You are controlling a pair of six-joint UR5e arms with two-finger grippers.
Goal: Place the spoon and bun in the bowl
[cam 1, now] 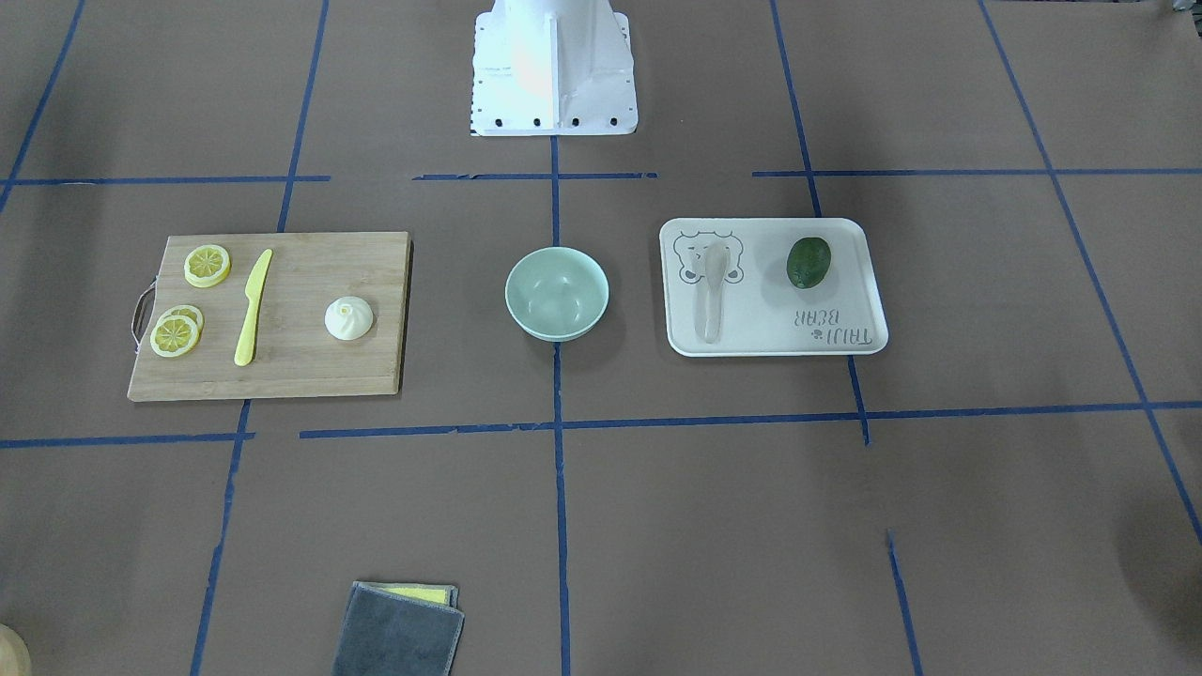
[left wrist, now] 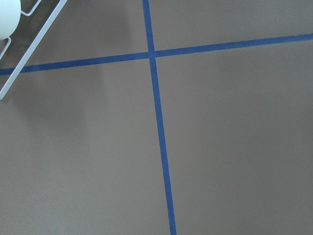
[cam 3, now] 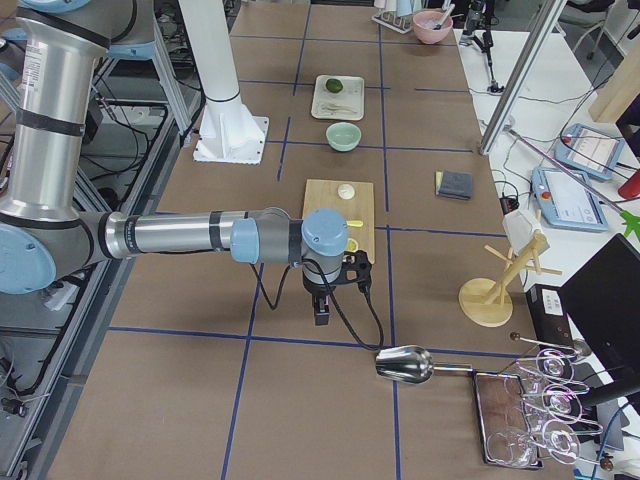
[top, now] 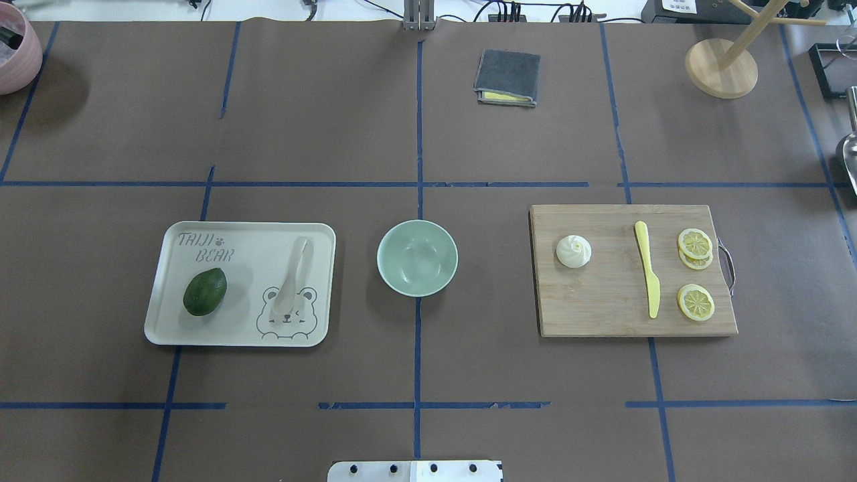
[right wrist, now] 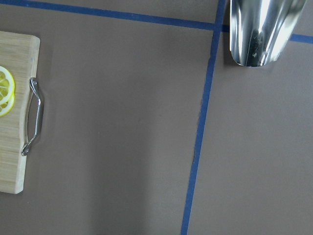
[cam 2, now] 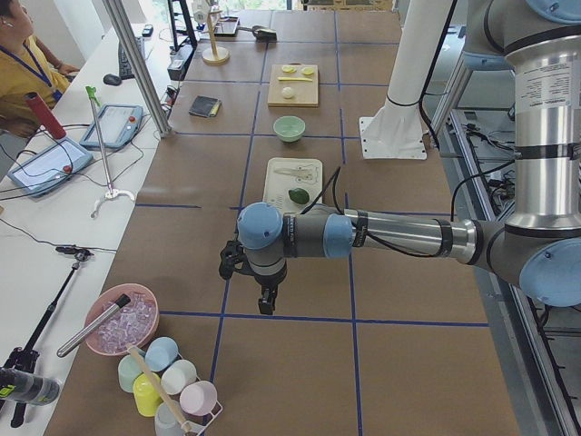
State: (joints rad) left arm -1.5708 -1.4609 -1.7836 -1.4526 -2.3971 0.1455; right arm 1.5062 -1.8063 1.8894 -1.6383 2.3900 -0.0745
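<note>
The pale mint-green bowl (top: 417,258) stands empty at the table's middle, also in the front view (cam 1: 557,293). The beige spoon (top: 294,274) lies on the white tray, left of the bowl. The white pleated bun (top: 573,252) sits on the wooden cutting board, right of the bowl. Neither gripper shows in the overhead or front view. My left gripper (cam 2: 263,304) hangs over bare table far from the tray, and my right gripper (cam 3: 321,315) hangs just beyond the board's handle end. I cannot tell whether either is open or shut.
The tray (top: 234,227) also holds a green avocado (top: 205,291). The board (top: 602,301) carries a yellow knife (top: 648,271) and lemon slices (top: 695,242). A grey cloth (top: 507,77) lies at the far side. A metal scoop (right wrist: 261,29) lies near my right gripper.
</note>
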